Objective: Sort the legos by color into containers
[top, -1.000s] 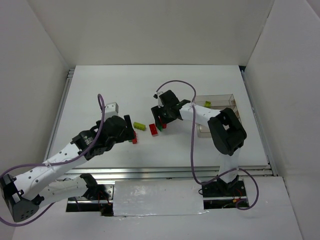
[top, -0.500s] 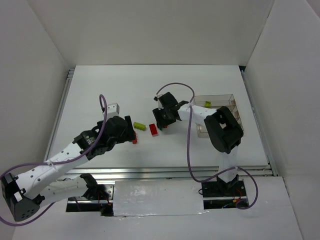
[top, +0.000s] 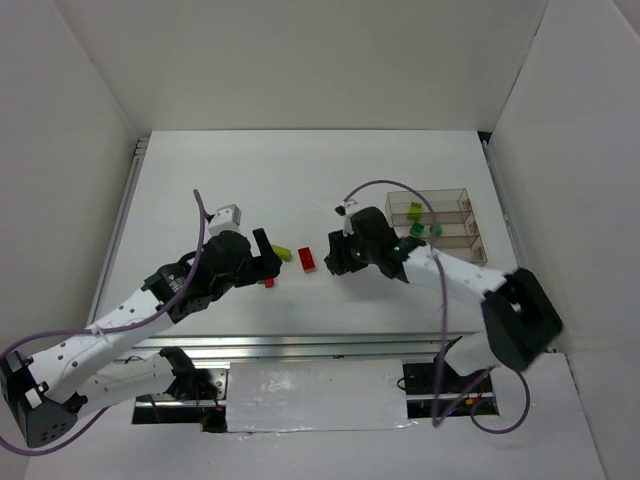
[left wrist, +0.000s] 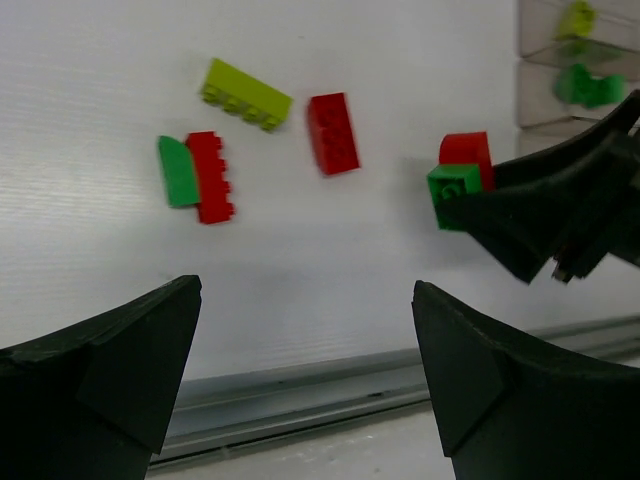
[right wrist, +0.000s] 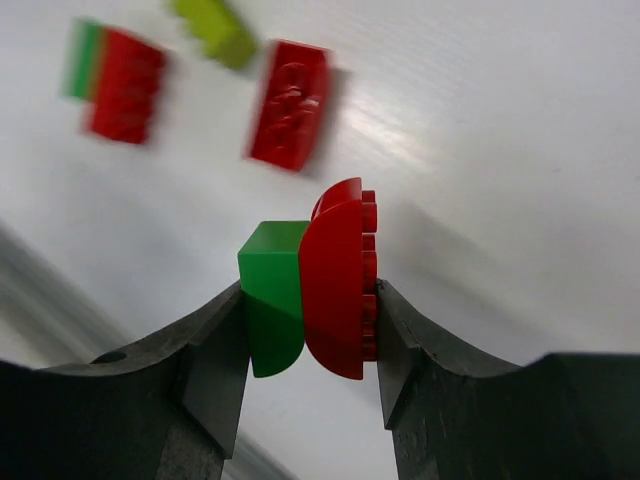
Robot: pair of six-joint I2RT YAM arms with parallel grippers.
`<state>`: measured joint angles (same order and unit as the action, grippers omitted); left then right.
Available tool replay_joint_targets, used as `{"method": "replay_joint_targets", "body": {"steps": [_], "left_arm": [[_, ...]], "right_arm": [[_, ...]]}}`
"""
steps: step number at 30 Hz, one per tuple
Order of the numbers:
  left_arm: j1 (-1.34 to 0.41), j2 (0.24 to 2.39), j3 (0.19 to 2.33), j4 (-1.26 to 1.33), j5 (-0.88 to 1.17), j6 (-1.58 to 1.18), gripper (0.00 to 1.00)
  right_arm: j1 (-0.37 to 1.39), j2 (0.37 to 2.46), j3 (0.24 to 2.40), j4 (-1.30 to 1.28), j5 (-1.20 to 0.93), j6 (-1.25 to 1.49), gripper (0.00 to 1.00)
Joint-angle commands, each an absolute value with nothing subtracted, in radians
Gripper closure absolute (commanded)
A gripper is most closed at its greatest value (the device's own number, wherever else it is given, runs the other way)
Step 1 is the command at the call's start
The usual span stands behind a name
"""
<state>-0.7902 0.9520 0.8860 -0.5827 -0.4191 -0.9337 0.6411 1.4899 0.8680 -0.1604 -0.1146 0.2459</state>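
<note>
While the right gripper [right wrist: 308,300] is clamped on two legos pressed together, a green brick [right wrist: 268,300] against one finger and a red round-topped brick [right wrist: 338,285] against the other, the pair is held above the white table [top: 400,165], clear of the surface. Seen from above, that gripper is near the middle of the table, between the loose bricks on its left and the clear trays [top: 445,193] on its right. The trays stand toward the right edge as three narrow compartments joined side by side. One yellow-green piece [top: 416,208] lies in the far compartment and green pieces [top: 420,230] lie in the middle one; what the near compartment holds cannot be made out. The left gripper [left wrist: 306,290] has its jaws spread wide and grips nothing, hovering over the table close to the front rail. Ahead of it lie a yellow-green brick [left wrist: 245,94] and a red brick [left wrist: 332,132] just beside each other, their corners nearly touching. To their left a flat green piece [left wrist: 177,171] is pressed along the side of a red studded brick [left wrist: 209,176].
</note>
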Motion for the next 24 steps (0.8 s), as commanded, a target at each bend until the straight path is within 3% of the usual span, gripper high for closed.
{"method": "replay_joint_targets", "body": {"steps": [1,5,9,14,21,24], "left_arm": [[-0.787,0.884,0.839,-0.350,-0.238,-0.986,0.00],[-0.793,0.925,0.807,-0.177,-0.005,-1.043,0.00],[-0.807,0.980,0.796,-0.065,0.105,-1.084,0.01],[-0.831,1.028,0.773,0.032,0.150,-1.118,0.03],[-0.848,1.049,0.765,0.080,0.166,-1.118,0.20],[-0.847,1.063,0.767,0.078,0.160,-1.115,0.21]], "right_arm": [[0.707,1.220,0.696,0.087,-0.241,0.288,1.00],[0.755,1.005,0.624,0.078,-0.223,0.319,1.00],[0.770,0.931,0.620,0.054,-0.227,0.324,1.00],[0.776,0.881,0.624,0.055,-0.230,0.336,1.00],[0.781,0.913,0.664,0.058,-0.252,0.350,1.00],[0.785,0.919,0.664,0.067,-0.273,0.350,0.99]]}}
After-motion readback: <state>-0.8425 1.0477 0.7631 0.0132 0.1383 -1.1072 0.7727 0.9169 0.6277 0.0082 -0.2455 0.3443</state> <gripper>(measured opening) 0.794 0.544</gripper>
